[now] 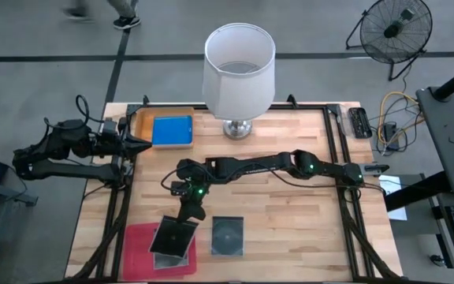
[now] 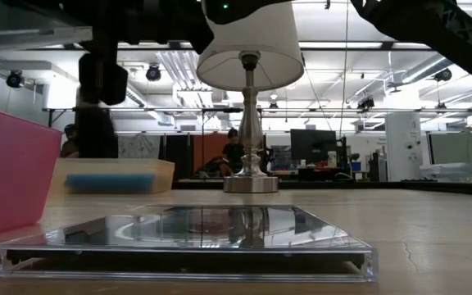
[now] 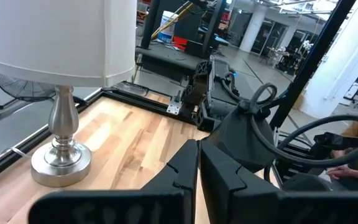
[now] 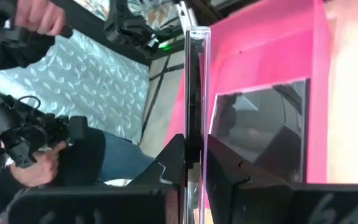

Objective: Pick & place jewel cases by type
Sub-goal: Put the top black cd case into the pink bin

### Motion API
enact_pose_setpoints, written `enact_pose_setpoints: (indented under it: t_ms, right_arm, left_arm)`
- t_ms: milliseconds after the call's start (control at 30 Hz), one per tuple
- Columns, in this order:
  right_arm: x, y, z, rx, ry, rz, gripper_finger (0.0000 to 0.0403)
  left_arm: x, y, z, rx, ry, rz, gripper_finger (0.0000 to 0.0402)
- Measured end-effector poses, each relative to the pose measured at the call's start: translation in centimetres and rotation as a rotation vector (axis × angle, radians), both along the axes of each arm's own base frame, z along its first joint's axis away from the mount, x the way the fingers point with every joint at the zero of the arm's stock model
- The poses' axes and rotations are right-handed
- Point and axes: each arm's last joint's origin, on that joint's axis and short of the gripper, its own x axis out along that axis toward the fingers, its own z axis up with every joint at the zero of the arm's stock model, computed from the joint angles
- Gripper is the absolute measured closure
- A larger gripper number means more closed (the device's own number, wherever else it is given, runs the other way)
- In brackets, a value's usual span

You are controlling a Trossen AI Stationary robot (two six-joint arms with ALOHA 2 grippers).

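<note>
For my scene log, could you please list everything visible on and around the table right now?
Blue jewel case: one visible, in the orange tray, far-left corner.
Dark transparent jewel cases: three seen; one held on edge, one in the pink tray, one on the table beside that tray.
Lamp: one, white shade, silver base, far centre.
Fan: one, on the floor.
Left end effector: shut, by the orange tray.
Right end effector: clamping the case over the pink tray.

Two dark, jointed robot arms, matte black all over.

The right arm [image 1: 274,166] has rounded black segments with small green lights at its joints and a thin looping black cable near its wrist; the left arm [image 1: 61,150] is bulkier, trailing black cables, and its black claw [image 3: 197,177] has angular, notched plastic fingers.
</note>
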Motion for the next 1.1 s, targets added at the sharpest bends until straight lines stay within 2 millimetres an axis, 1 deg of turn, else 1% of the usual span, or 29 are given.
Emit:
enact_pose_setpoints:
  t_ms: [233, 433, 700, 833, 900, 967, 1033, 1100]
  right_arm:
    - [-0.1, 0.3, 0.0, -0.004, -0.003, 0.009, 0.0375]
    - [-0.2, 1.1, -0.3, -0.018, -0.016, 0.031, 0.0375]
    - [-0.2, 1.1, -0.3, -0.014, -0.013, 0.031, 0.0375]
    - [-0.2, 1.0, -0.2, 0.006, 0.017, 0.016, 0.0375]
    - [-0.3, 0.8, 0.1, 0.017, 0.036, 0.005, 0.0375]
    - [-0.5, 0.6, 1.0, 0.032, 0.035, 0.004, 0.0375]
    - [-0.8, 0.3, 2.3, 0.039, 0.022, 0.006, 0.0375]
    - [-1.6, -0.1, 4.1, 0.035, 0.018, 0.005, 0.0375]
  left_arm:
    - [0.0, 0.0, 0.0, 0.0, 0.0, 0.0, 0.0402]
    - [0.0, 0.0, 0.0, -0.001, 0.0, 0.0, 0.0402]
    - [0.0, 0.0, 0.0, -0.001, 0.0, 0.0, 0.0402]
    - [0.0, 0.0, 0.0, -0.02, -0.002, 0.003, 0.0402]
    - [0.0, 0.0, 0.0, -0.043, -0.004, 0.007, 0.0402]
    - [0.0, 0.0, 0.0, -0.074, -0.006, 0.012, 0.0402]
    - [-0.1, 0.0, 0.0, -0.1, 0.008, 0.012, 0.0402]
    - [-0.1, -0.1, 0.3, -0.109, 0.031, -0.007, 0.0402]
